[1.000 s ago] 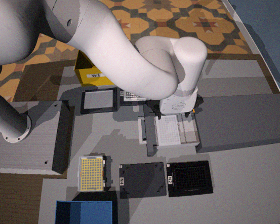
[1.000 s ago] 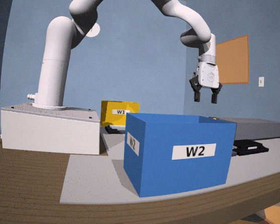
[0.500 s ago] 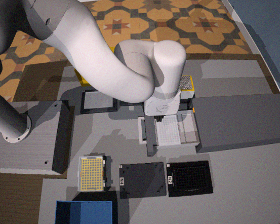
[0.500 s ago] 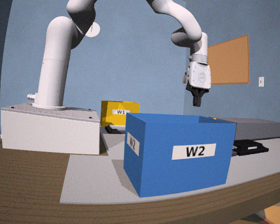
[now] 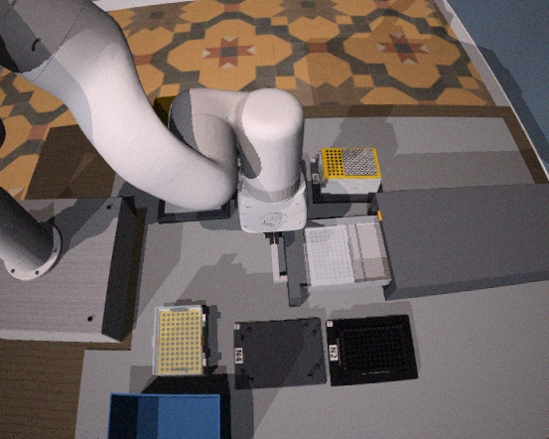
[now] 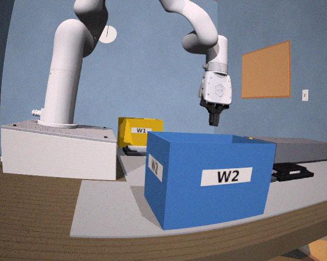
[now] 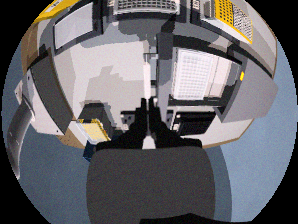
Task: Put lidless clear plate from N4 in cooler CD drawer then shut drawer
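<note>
Cooler CD (image 5: 474, 238): long grey housing, right of centre in the top view; amber lamp (image 5: 379, 216) lit at its near corner.

Drawer (image 5: 386, 258): pulled out to the left of the housing, bar handle (image 5: 295, 268) at its left end.

Work nest N4 (image 5: 279, 354): lower centre, dark and bare of any plate.

Clear plate (image 5: 330, 255): lies flat in the drawer's left place, long side across the drawer, no lid apparent. Seating inside the ribs cannot be confirmed.

Gripper (image 6: 214, 121): fingers closed together on nothing, raised well above the bench, over the handle end of the drawer.

Risks, judged: shutting remains. A push off-centre on the bar could skew the housing beyond tolerance. Stopping when the lamp goes out would leave the drawer slightly open. A hard push could jolt the plate over its ribs.

View notes: the top and wrist views show plate, drawer and lamp together. The exterior view hides them behind the blue bin W2 (image 6: 208, 177) but gives the gripper's height. The wrist view shows the closed fingertips above the handle.
</note>
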Motion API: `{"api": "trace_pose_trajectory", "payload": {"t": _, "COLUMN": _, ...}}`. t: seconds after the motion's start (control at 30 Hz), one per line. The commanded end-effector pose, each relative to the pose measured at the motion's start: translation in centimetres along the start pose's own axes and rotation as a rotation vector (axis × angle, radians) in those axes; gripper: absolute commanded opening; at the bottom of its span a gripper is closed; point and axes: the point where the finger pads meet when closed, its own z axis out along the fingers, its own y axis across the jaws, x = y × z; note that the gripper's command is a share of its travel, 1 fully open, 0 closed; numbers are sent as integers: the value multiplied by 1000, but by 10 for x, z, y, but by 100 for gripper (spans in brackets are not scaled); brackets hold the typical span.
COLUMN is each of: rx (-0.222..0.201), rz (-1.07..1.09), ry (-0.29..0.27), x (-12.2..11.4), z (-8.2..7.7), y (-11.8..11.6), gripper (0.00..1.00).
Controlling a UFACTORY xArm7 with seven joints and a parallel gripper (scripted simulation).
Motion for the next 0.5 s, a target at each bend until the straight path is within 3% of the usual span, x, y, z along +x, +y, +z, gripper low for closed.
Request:
{"api": "trace_pose_trajectory", "payload": {"t": 0.0, "rx": -11, "rz": -1, "ry": 1, "x": 0, "z": 2, "y": -27, "gripper": 0}}
{"api": "trace_pose_trajectory", "payload": {"t": 0.2, "rx": -11, "rz": -1, "ry": 1, "x": 0, "z": 4, "y": -44, "gripper": 0}}
{"api": "trace_pose_trajectory", "payload": {"t": 0.47, "rx": -11, "rz": -1, "ry": 1, "x": 0, "z": 4, "y": -44, "gripper": 0}}
